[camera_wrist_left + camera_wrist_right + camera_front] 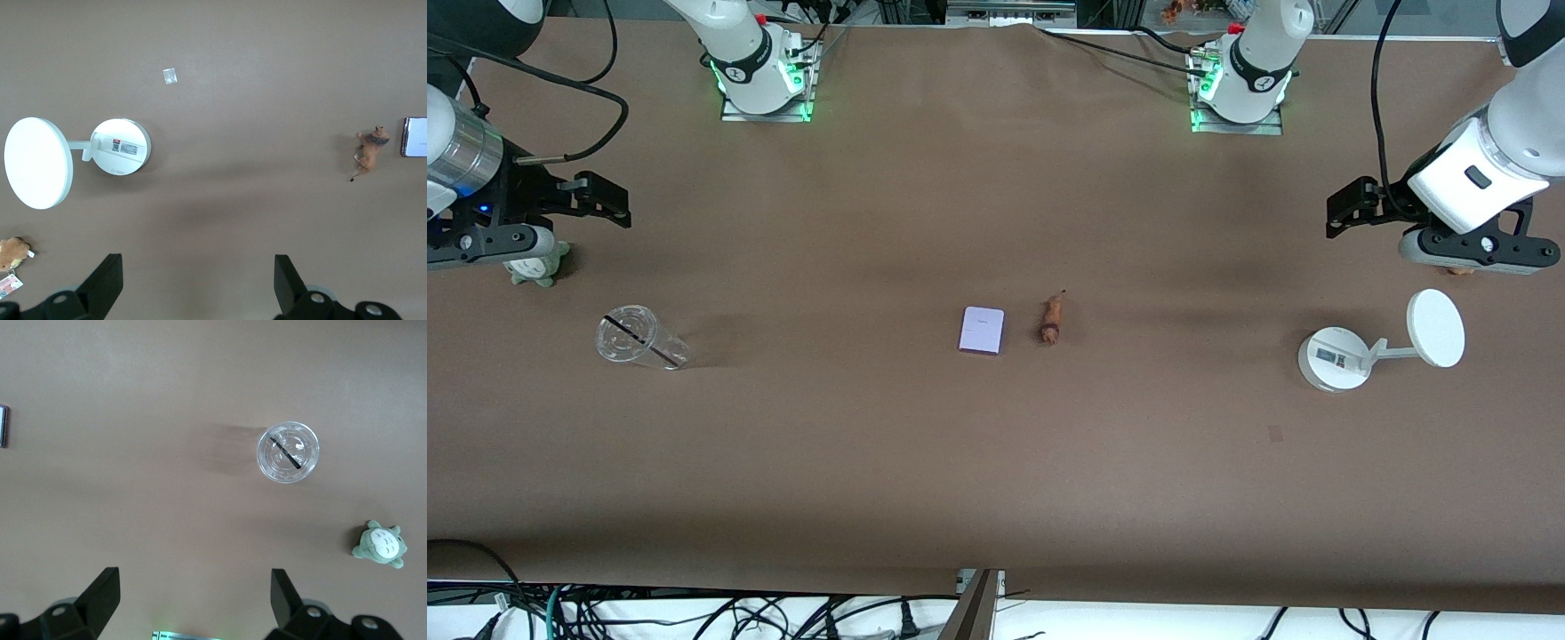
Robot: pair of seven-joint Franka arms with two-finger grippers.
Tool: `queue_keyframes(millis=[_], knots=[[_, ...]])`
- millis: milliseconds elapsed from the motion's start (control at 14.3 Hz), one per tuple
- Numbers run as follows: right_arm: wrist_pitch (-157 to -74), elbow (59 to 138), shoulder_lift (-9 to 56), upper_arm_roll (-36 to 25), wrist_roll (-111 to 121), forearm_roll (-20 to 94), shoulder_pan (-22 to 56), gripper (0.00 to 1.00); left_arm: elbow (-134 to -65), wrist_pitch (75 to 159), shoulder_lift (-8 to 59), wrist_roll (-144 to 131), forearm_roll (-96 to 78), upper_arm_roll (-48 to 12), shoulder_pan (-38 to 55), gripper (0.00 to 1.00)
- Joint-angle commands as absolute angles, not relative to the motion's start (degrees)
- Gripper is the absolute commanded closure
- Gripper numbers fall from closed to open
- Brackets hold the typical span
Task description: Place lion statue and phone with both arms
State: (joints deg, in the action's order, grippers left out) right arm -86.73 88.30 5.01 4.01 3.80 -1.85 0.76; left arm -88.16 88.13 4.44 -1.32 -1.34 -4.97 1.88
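Note:
The phone [982,331], a pale-lavender slab, lies flat at the middle of the table. Beside it, toward the left arm's end, lies the small orange-brown lion statue [1051,320]. The left wrist view shows the lion statue [369,151] with the phone [415,137] at the frame's edge. The right wrist view catches only a sliver of the phone [3,425]. My left gripper [1344,210] hangs open over the left arm's end of the table and holds nothing [198,280]. My right gripper [615,203] hangs open over the other end, also holding nothing [195,597].
A white round-based stand [1334,357] with a disc [1436,327] lies under the left gripper's end. A brown plush [13,251] lies by it. A clear cup [636,338] and a grey-green plush [538,265] sit toward the right arm's end. A small tape patch [1275,433] marks the table.

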Motion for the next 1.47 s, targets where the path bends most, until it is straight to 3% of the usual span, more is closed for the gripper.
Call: queue_keyframes(millis=[0, 1048, 1397], knots=[[-86.3, 86.8, 5.7, 4.7, 3.7, -1.1, 0.2, 0.0, -86.0, 86.7, 5.5, -1.6, -0.2, -5.0, 2.1, 0.0], [-85.6, 87.0, 6.6, 4.7, 4.1, -1.1, 0.2, 0.0, -86.1, 85.8, 5.5, -1.4, -1.1, -5.5, 2.0, 0.0], [-85.7, 87.0, 6.6, 4.7, 4.3, -1.1, 0.2, 0.0, -87.0, 81.0, 7.2, -1.5, -2.8, -8.4, 2.3, 0.0]])
